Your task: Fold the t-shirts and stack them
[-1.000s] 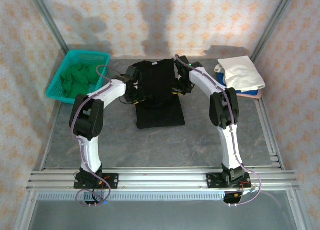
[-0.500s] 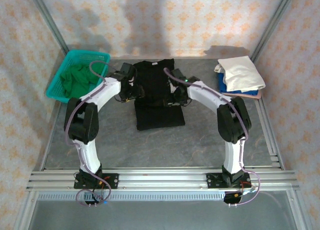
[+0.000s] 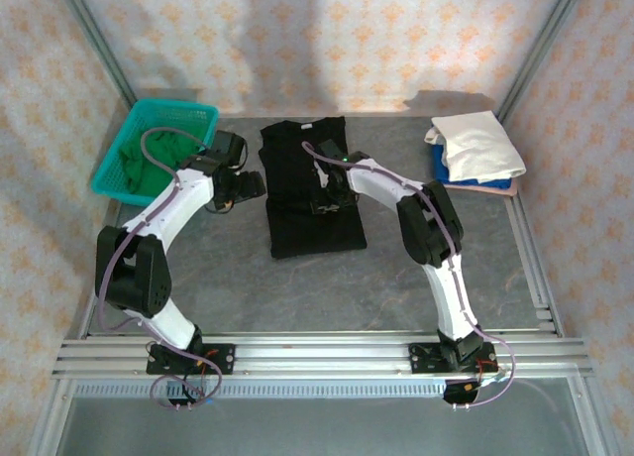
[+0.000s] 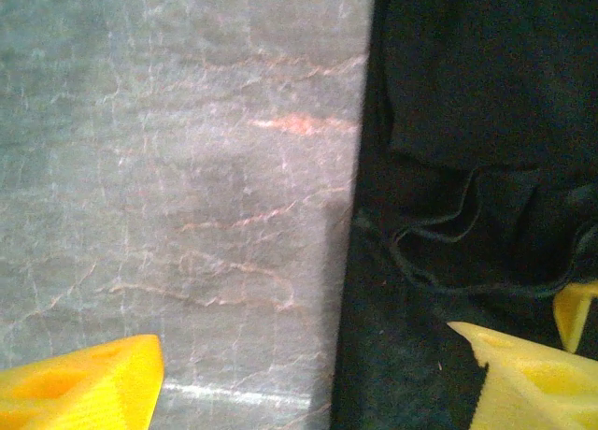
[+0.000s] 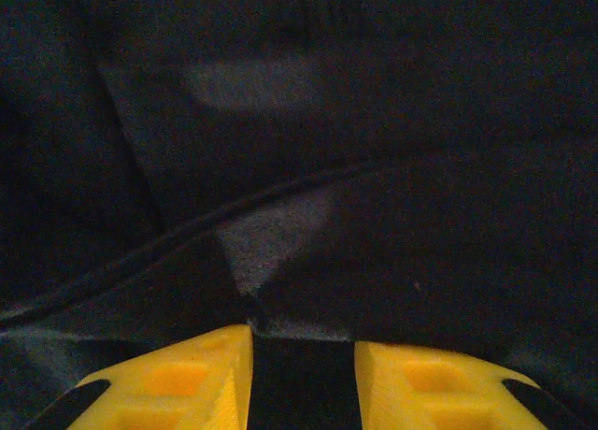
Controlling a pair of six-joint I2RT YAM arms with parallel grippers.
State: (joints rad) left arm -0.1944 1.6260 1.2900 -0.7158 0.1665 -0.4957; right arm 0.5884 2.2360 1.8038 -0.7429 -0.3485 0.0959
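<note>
Left gripper [image 3: 244, 185] is standing wide open now, off the cloth and over bare table [image 3: 297, 287]. A second ago it was down on the left flank of the black t-shirt [image 3: 309, 228], so I am reading this as a release and a pull-back toward the basket side. In the left wrist view its yellow fingers [image 4: 75, 388] are straddling the shirt's left edge with nothing between them.

Right gripper [image 3: 325, 190] is moving left too: it was at the right flank and is now sitting over the middle of the shirt. Its jaws are narrowly apart with black cloth in the gap; I cannot tell whether it is pinching a fold or only hovering above it.

The shirt is lying mid-table as a narrow panel, collar at the far end, sides tucked in. I am judging the side folds done and the lengthwise fold still to come.

Around:
- teal basket [image 3: 114, 149] far left, holding a green shirt [image 3: 149, 159]
- stack far right: white shirt [image 3: 480, 144] on top, blue [image 3: 439, 162] under it, pink [image 3: 492, 188] lowest

The right arm is lying across the shirt's upper right, which is crowding any fold from that side
</note>
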